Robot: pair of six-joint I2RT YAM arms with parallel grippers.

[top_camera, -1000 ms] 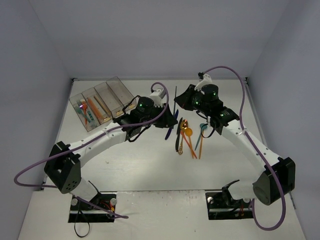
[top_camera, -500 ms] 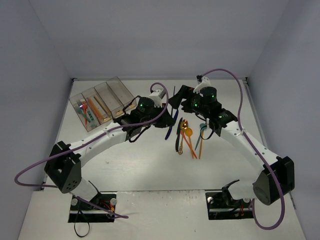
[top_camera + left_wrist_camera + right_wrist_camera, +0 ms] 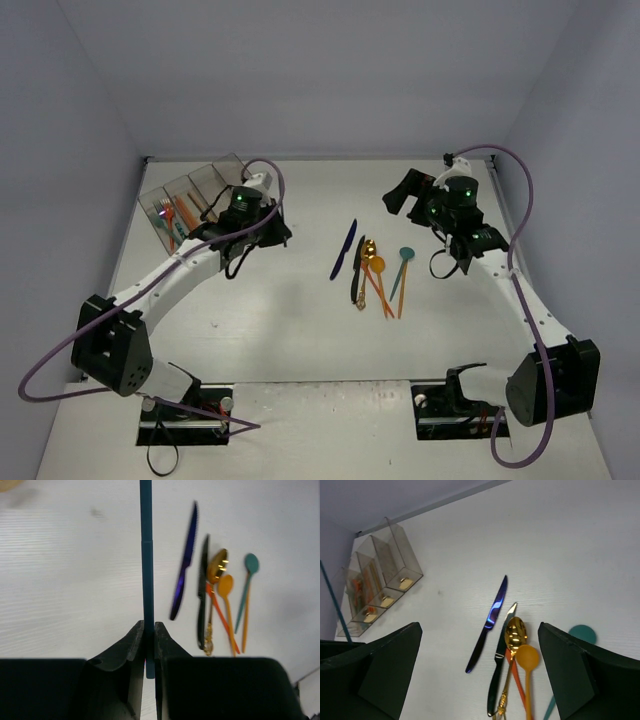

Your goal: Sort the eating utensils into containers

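Note:
My left gripper (image 3: 148, 625) is shut on the handle of a slim teal utensil (image 3: 146, 570), whose far end runs out of the left wrist view. From above, this gripper (image 3: 266, 226) hangs just right of the containers (image 3: 195, 190), a row of clear bins holding orange and teal pieces. The remaining eating utensils lie mid-table: a dark blue knife (image 3: 343, 250), a black knife (image 3: 357, 272), a gold spoon (image 3: 368, 248), an orange spoon (image 3: 377, 266) and a teal spoon (image 3: 405, 256). My right gripper (image 3: 402, 194) is open and empty, raised to the right of that pile.
The right wrist view shows the containers (image 3: 380, 577) at far left, the held teal utensil (image 3: 335, 602) as a thin line beside them, and the blue knife (image 3: 490, 617) between my wide fingers. Grey walls close in the table on three sides.
The right gripper has opened and pulled back to the right. The left gripper has swung left from the pile to beside the containers, carrying the teal utensil.

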